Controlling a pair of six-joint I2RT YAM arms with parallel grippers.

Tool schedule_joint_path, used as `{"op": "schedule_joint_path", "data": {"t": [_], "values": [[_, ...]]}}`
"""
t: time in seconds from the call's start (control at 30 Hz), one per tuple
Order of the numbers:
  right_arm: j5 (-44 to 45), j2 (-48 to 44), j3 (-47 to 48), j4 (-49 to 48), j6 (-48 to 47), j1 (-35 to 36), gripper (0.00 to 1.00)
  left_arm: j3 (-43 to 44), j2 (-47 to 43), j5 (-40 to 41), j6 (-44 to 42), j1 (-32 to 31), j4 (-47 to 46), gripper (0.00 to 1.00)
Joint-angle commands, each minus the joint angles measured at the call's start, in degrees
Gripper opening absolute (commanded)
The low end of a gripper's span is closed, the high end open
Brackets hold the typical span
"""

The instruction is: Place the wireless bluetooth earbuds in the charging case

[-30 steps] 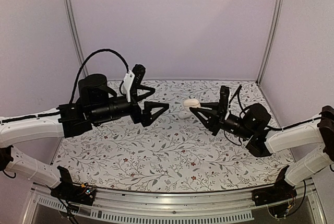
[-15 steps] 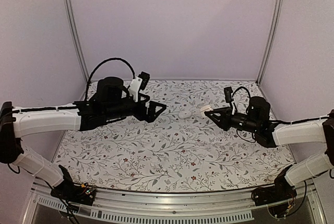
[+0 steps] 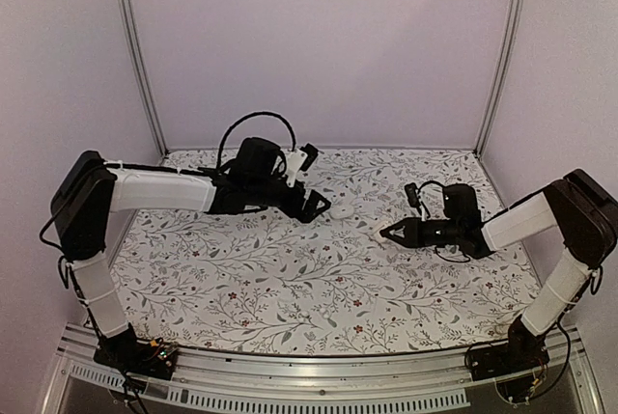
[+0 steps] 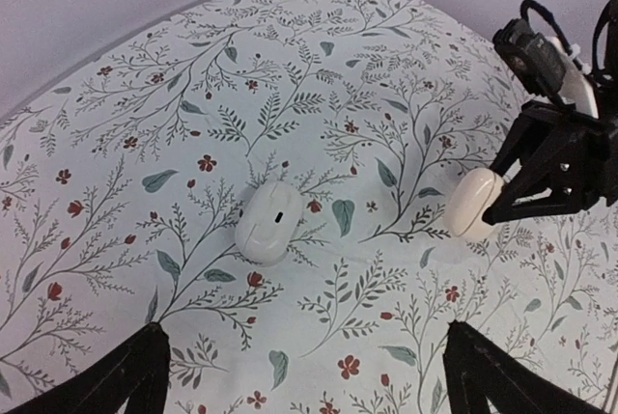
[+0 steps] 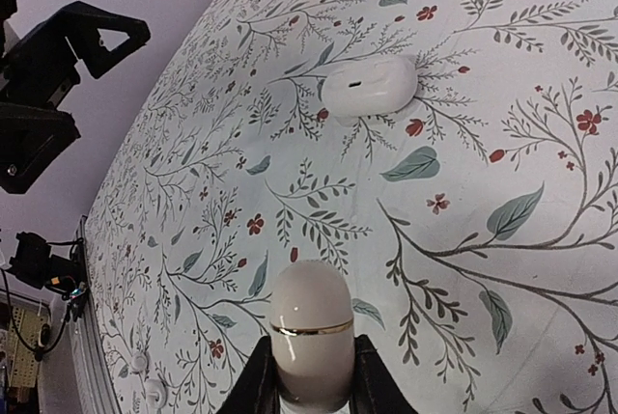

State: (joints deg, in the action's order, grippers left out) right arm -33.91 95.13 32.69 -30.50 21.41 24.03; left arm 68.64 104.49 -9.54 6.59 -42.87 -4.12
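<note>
Clamping white oval piece, right gripper [image 5: 314, 380] closed tight; left gripper [image 3: 317, 209] gapes empty near charging case [image 4: 270, 223]; lid looks shut, case may skid

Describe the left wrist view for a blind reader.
A white pebble-shaped plastic case with a dark spot lies closed on the floral table, ahead of the open left gripper. Nearby, the right gripper holds a glossy white oval piece.
</note>
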Motion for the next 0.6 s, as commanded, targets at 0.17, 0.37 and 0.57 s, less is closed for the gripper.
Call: {"op": "schedule_joint_path", "data": {"t": [0.17, 0.37, 0.57], "values": [[-7.1, 7.3, 5.8, 1.7, 0.3, -1.7, 0.03, 15.8, 15.9, -5.3, -7.5, 2.8, 7.4, 0.88], [-7.4, 11.4, 7.8, -0.3, 3.2, -1.7, 0.04, 26.2, 24.4, -6.8, -10.7, 3.0, 12.4, 0.81], [-7.0, 13.7, 9.7, -0.3, 4.1, -1.7, 0.08, 35.2, 31.3, -9.2, -12.7, 3.0, 17.2, 0.78]]}}
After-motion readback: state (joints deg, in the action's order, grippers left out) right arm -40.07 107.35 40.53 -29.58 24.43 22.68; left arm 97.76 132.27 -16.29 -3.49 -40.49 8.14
